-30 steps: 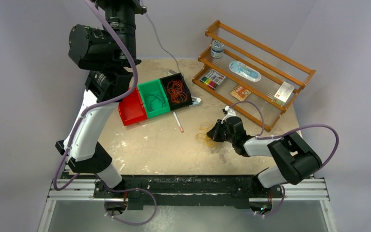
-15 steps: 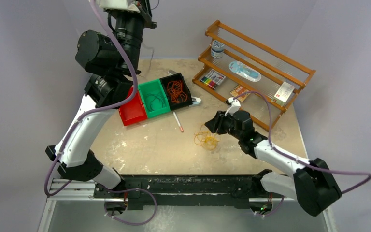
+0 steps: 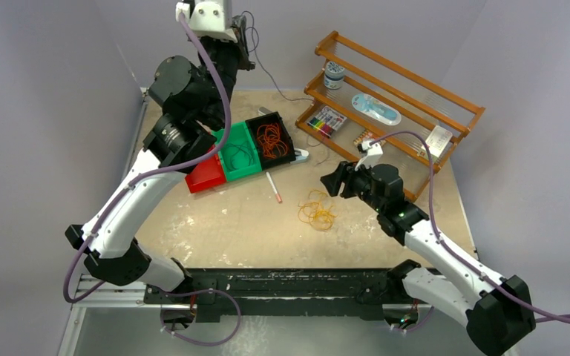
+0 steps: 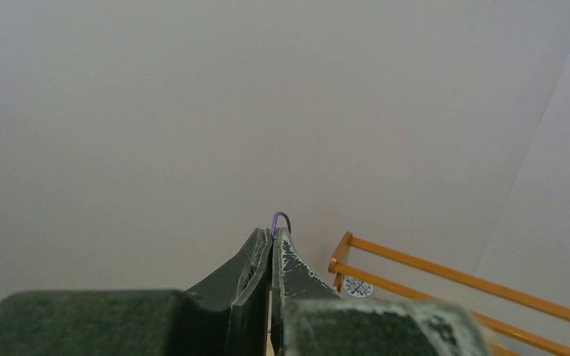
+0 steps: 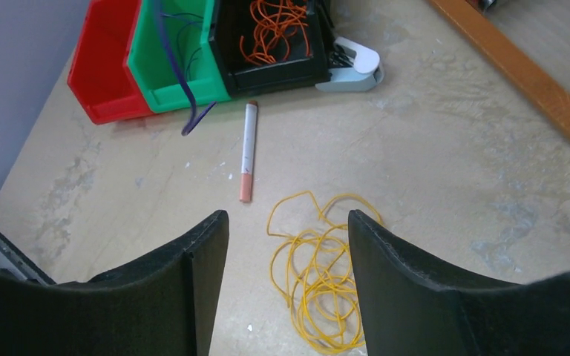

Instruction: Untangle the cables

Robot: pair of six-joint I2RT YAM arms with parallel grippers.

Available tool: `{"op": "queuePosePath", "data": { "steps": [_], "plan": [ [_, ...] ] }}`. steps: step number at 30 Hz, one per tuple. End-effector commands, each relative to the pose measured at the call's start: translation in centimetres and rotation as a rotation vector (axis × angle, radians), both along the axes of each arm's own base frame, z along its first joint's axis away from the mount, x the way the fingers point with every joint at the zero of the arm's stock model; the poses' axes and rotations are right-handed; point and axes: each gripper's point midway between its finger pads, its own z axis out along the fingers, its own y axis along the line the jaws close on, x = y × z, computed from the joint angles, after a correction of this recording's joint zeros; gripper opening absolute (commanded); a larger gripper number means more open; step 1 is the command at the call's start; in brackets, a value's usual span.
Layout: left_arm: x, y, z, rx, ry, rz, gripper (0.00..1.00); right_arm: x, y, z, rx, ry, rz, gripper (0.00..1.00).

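While the right fingers (image 5: 286, 222) hovered spread wide and empty, the yellow cable (image 5: 318, 289) lay in loose loops on the tabletop (image 5: 453, 148) just below them; beyond it lay a white pen (image 5: 248, 156); farther back, orange cables (image 5: 271, 26) sat in the black bin (image 5: 267, 73), beside the green bin (image 5: 178, 85) and the red bin (image 5: 107, 74); high above, the left fingers (image 4: 272, 245) were pressed together on a thin purple cable (image 4: 280, 219).

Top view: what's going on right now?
The left gripper is shut on a thin purple cable, held high above the table. The right gripper hovers open over the yellow cable, which lies loose on the table, not gripped. An orange cable sits in the black bin.
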Motion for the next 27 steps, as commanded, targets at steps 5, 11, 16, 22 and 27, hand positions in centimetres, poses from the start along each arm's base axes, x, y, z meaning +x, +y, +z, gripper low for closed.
{"op": "queuePosePath", "data": {
  "steps": [5, 11, 16, 22, 27],
  "plan": [
    [-0.9, 0.8, 0.0, -0.067, 0.011, -0.021, 0.00, 1.5, 2.8, 9.9, 0.047, -0.470, 0.183, 0.73],
    [-0.9, 0.6, -0.7, -0.063, 0.033, -0.032, 0.00, 2.9, 7.1, 13.9, 0.106, -0.652, 0.363, 0.75],
    [-1.3, 1.3, -0.9, -0.067, 0.036, -0.019, 0.00, 3.6, 10.5, 16.4, 0.175, -0.773, 0.517, 0.77],
    [-1.6, 1.8, -1.0, -0.069, 0.040, -0.009, 0.00, 4.1, 13.4, 18.0, 0.200, -0.835, 0.637, 0.79],
    [-1.6, 1.6, -1.3, -0.073, 0.041, -0.020, 0.00, 5.5, 14.9, 17.8, 0.186, -0.814, 0.626, 0.64]
  ]
}}
